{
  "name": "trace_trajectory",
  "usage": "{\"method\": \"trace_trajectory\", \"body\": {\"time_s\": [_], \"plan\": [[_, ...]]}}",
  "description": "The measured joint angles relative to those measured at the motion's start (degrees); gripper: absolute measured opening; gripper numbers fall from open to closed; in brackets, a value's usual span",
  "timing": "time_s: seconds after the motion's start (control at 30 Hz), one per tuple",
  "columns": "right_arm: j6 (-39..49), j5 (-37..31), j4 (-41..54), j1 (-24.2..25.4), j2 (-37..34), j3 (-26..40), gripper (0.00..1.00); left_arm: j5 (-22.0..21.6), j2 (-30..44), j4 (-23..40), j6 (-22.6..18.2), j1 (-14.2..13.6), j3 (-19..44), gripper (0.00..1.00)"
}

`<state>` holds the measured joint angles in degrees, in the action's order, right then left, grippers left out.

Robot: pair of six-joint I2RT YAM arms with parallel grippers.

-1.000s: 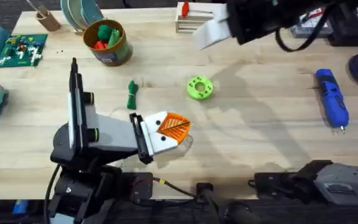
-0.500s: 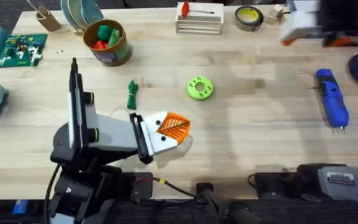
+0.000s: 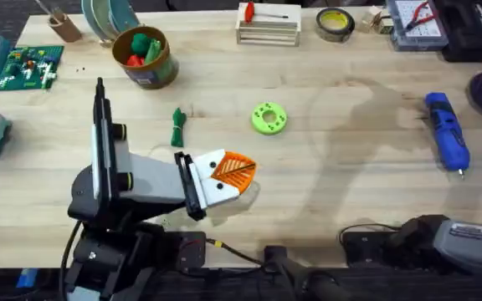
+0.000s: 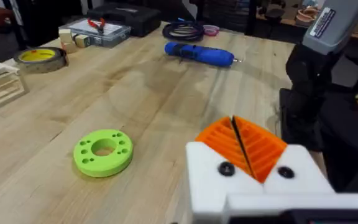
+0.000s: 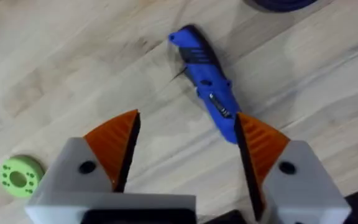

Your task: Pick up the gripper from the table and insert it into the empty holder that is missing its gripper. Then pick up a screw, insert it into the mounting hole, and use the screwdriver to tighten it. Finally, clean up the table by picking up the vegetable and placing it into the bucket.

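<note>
My right arm has swung out of the overhead view, right gripper (image 5: 182, 152) spread wide above the screwdriver (image 5: 207, 93) lying on the table (image 3: 350, 167): rigid, probably weighty, best grabbed mid-body.

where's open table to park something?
Widest bare patch: table between green disc and screwdriver, running to the near edge. Smaller strip between bucket and white rack. Crowded: far edge, left corner, around left gripper.

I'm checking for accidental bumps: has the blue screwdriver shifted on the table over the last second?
No. The screwdriver lies at the same spot and angle near the table's right edge, right of the green disc.
</note>
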<state>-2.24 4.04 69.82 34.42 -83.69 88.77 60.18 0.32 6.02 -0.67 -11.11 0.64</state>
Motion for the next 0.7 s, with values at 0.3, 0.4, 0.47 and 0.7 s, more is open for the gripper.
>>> {"method": "trace_trajectory", "body": {"time_s": [0.3, 0.4, 0.47, 0.7], "plan": [[22.9, -0.4, 0.2, 2.2, -4.1, 0.0, 0.896, 0.0, 0.0, 0.0, 0.0, 0.0, 0.0, 0.006], [30.3, -1.4, 0.1, 2.2, -5.9, 0.0, 0.896, 0.0, 0.0, 0.0, 0.0, 0.0, 0.0, 0.006], [33.4, -0.8, -0.2, 2.2, -7.2, 0.0, 0.896, 0.0, 0.0, 0.0, 0.0, 0.0, 0.0, 0.006], [37.1, 2.9, -2.8, 2.2, -11.3, 0.0, 0.896, 0.0, 0.0, 0.0, 0.0, 0.0, 0.0, 0.006]]}}
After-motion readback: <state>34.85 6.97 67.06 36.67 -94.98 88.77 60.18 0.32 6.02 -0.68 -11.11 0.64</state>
